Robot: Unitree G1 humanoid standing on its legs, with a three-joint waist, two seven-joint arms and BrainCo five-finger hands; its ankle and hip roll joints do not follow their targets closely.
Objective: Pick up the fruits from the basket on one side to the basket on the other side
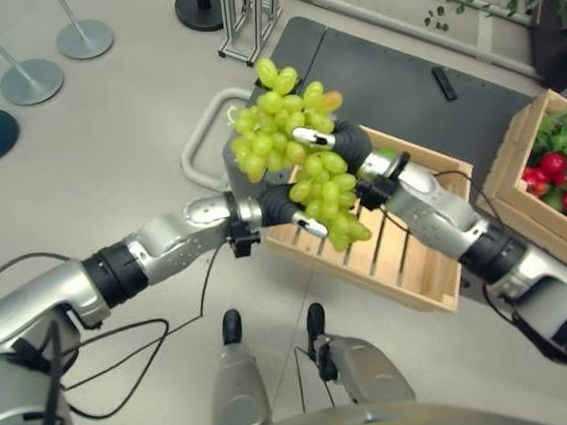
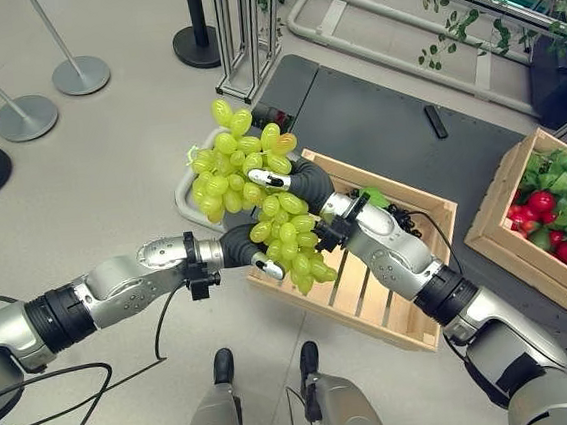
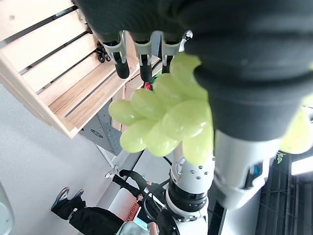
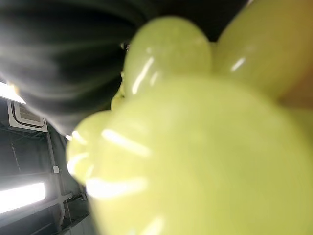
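Mid-handover, only the right hand [image 2: 306,183] clasped the grapes [image 2: 251,190], the left hand still open around them; next, one should let go toward the three-o'clock basket [image 2: 505,221].

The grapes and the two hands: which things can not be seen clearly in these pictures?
- Left hand: fingers partly behind the grapes, eye views.
- Right hand: grip hidden, grapes block the right wrist view.
- Red fruit crate: cut by the edge, left eye view.
- Empty crate: left end behind the grapes.
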